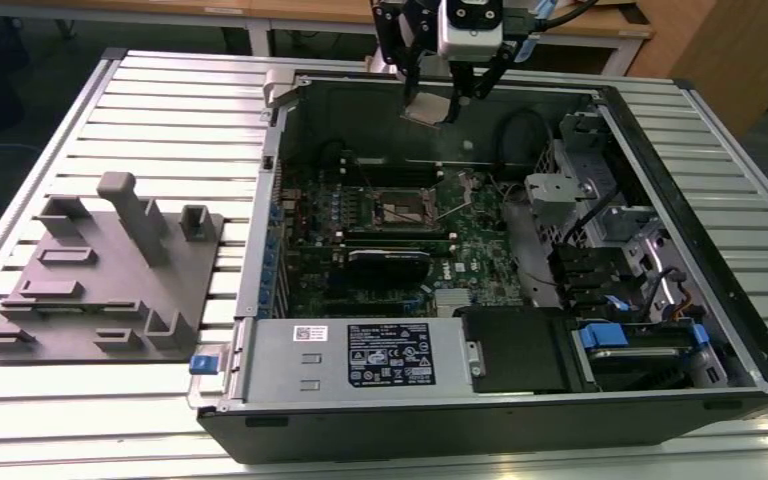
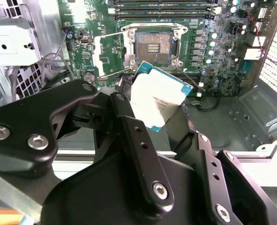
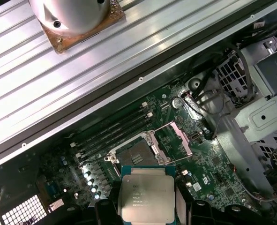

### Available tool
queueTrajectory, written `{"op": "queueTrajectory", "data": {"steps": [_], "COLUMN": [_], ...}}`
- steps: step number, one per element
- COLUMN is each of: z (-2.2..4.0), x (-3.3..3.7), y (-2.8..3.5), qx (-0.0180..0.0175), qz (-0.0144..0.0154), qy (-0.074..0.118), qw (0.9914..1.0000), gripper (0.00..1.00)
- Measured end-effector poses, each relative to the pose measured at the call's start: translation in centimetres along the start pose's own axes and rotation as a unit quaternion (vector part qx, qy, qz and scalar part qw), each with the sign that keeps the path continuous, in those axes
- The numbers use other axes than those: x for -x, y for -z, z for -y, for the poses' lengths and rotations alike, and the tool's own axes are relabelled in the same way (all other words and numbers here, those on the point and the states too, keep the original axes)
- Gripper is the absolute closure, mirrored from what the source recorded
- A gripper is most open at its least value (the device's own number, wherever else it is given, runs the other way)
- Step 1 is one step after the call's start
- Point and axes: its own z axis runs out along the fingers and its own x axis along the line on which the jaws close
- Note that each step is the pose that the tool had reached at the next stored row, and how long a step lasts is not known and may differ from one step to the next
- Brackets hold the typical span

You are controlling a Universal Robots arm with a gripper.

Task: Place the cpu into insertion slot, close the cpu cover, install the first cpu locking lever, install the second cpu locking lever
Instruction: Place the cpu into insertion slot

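Observation:
My gripper (image 1: 446, 98) hangs over the far wall of the open computer case and is shut on the cpu (image 1: 427, 109), a flat square chip with a pale metal face. In the second wrist view the cpu (image 2: 158, 99) (image 3: 146, 198) sits tilted between the black fingers (image 2: 123, 117), clear of the board. The insertion slot (image 1: 402, 210) (image 2: 151, 46) (image 3: 134, 157) lies open and bare on the green board, below and ahead of the chip. The cpu cover (image 2: 111, 52) (image 3: 175, 140) is swung up beside the slot. Thin wire levers (image 2: 114, 71) stand loose at the slot's sides.
The case (image 1: 704, 300) lies on a slatted metal table (image 1: 77, 420). A grey fixture with pegs (image 1: 104, 270) stands at the exterior view's left. Near the slot are memory slots (image 2: 161, 8), a black card (image 1: 387, 262), a drive cage (image 1: 598, 200) and a power supply (image 1: 357, 355).

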Motion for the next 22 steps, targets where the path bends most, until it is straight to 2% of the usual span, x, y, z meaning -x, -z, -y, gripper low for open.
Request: {"op": "queueTrajectory", "data": {"steps": [22], "z": [0.0], "x": [0.0], "y": [0.0], "qx": [0.0002], "qz": [0.0009], "qy": [-0.01], "qw": [0.99995], "gripper": [0.46]}}
